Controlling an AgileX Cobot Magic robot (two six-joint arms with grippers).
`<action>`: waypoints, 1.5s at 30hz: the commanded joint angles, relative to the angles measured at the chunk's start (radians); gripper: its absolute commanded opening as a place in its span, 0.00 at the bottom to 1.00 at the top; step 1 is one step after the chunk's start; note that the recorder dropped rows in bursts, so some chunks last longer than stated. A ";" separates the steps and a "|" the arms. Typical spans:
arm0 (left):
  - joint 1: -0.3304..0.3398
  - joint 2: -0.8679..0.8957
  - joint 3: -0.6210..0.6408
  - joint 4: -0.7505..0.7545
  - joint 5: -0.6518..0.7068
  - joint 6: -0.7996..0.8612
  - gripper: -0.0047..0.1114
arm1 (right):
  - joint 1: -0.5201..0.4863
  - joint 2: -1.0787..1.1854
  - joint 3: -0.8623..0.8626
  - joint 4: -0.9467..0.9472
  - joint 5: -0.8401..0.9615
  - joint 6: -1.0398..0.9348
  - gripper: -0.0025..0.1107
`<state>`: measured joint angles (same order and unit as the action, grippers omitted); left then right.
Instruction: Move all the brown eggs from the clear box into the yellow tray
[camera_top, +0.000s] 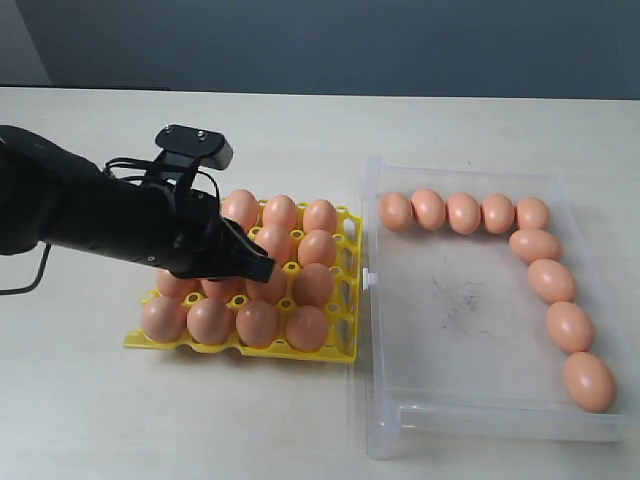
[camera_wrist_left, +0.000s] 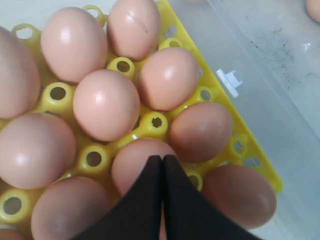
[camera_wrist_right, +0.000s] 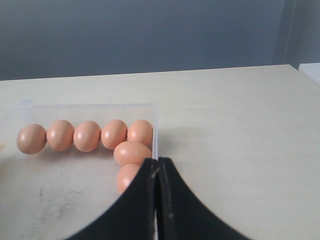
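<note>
Exterior view: left arm (camera_top: 100, 215) slants low over the yellow tray (camera_top: 348, 318), left gripper (camera_top: 266, 268) pinched closed

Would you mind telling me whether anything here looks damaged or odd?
One smooth orange-brown egg in the bright yellow plastic tray bears a thin dark line, possibly a crack or scratch.

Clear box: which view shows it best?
The exterior view: the whole box shows, nine eggs lining two walls. The right wrist view catches one corner with seven eggs; the left wrist view mainly a wall strip and scuffed bottom.
</note>
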<state>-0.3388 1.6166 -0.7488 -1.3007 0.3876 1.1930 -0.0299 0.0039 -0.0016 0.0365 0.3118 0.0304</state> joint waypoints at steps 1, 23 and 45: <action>-0.003 -0.004 0.003 0.005 0.016 -0.007 0.04 | -0.006 -0.004 0.002 -0.001 -0.007 -0.005 0.02; -0.003 0.024 0.003 0.003 -0.104 -0.015 0.04 | -0.006 -0.004 0.002 -0.001 -0.007 -0.005 0.02; -0.008 -0.457 0.203 0.368 -0.425 -0.354 0.04 | -0.006 -0.004 0.002 -0.001 -0.007 -0.005 0.02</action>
<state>-0.3397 1.2299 -0.6227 -0.9200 0.0383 0.8527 -0.0299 0.0039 -0.0016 0.0365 0.3118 0.0304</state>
